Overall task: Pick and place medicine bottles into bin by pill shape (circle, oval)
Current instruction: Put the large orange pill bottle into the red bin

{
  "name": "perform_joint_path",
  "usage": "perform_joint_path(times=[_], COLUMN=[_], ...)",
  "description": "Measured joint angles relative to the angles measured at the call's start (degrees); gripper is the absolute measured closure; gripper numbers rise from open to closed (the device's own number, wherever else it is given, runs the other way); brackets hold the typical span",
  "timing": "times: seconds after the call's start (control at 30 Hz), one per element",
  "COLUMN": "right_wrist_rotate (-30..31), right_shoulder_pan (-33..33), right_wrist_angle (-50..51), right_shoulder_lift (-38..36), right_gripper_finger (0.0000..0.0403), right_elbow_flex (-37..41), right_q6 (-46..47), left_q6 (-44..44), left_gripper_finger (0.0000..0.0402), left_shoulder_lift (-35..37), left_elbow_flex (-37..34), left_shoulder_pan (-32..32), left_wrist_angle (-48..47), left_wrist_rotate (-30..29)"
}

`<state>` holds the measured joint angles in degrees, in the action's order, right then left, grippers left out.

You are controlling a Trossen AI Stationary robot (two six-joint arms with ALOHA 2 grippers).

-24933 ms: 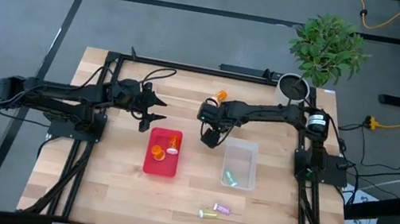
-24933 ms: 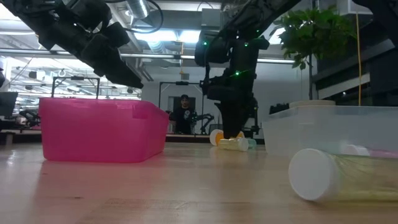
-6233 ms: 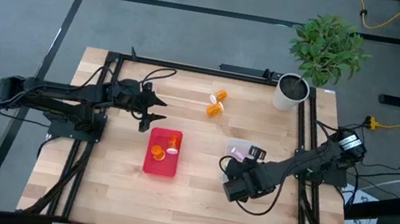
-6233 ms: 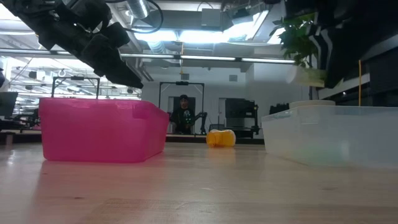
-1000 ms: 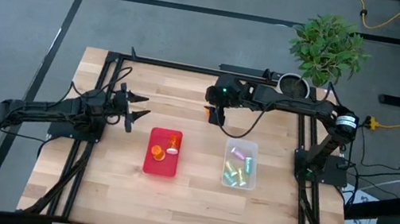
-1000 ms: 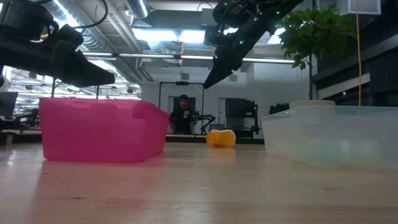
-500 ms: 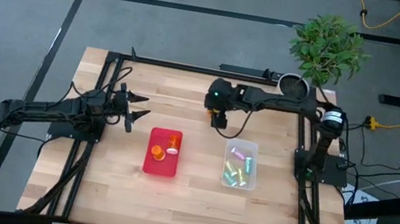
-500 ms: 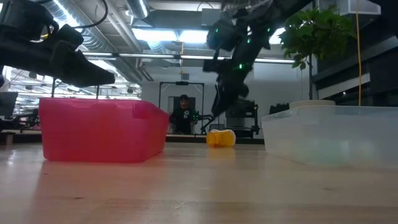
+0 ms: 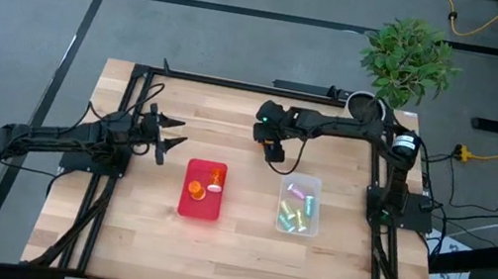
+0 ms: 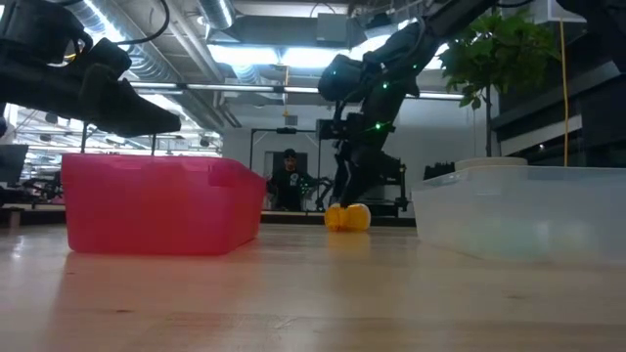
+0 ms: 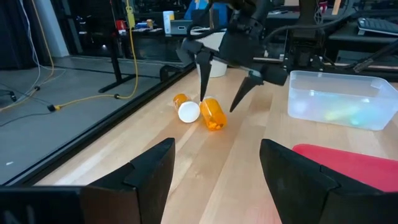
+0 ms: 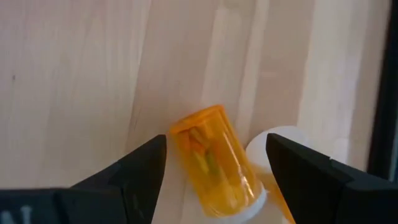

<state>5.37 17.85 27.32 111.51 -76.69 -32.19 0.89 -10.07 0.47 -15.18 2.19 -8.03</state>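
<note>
Two translucent orange medicine bottles lie on their sides on the wood at the table's far middle: one [image 12: 214, 160] [image 11: 212, 114] and, close beside it, a second [image 11: 180, 99] with a white cap [image 12: 281, 144]. My right gripper [image 9: 273, 150] [image 11: 217, 102] points down over the first bottle, open, one finger on each side of it; I see no touch. In the low view it [image 10: 349, 200] stands just above the bottle [image 10: 347, 217]. My left gripper [image 9: 167, 137] waits open and empty at the left, above the table.
A red bin [image 9: 183, 199] holding orange bottles sits at the table's middle. A clear bin [image 9: 317, 215] with several pastel bottles sits to its right. A white plant pot [image 9: 366, 108] stands at the far right corner. Bare wood lies along the near edge.
My right gripper has moved toward the orange bottles and points down at a slant, its open fingers now astride one bottle. The pastel bottles that lay on the wood are now in the clear bin.
</note>
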Motion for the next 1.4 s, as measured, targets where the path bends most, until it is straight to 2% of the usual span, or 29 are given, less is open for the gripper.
perform_joint_path(times=[0.97,1.1,1.23,1.4], right_wrist_rotate=[-0.68,-0.72,-0.86,-0.28], right_shoulder_pan=[2.16,2.16,2.10,1.74], right_wrist_angle=[-0.08,0.19,0.18,-0.42], right_shoulder_lift=[5.71,5.77,5.83,6.29], right_gripper_finger=[0.0127,0.0149,0.0187,0.0224], right_elbow_flex=[-0.17,-0.15,-0.13,-1.78], right_q6=[1.62,3.66,5.07,10.87], left_q6=[0.00,0.00,0.00,0.00], left_gripper_finger=[0.0172,0.0172,0.0172,0.0172], left_shoulder_lift=[0.00,0.00,0.00,0.00], left_elbow_flex=[0.00,0.00,0.00,0.00], left_shoulder_pan=[0.00,0.00,0.00,-0.02], left_wrist_angle=[-0.05,-0.04,-0.04,-0.04], left_wrist_rotate=[-0.02,-0.02,-0.02,-0.02])
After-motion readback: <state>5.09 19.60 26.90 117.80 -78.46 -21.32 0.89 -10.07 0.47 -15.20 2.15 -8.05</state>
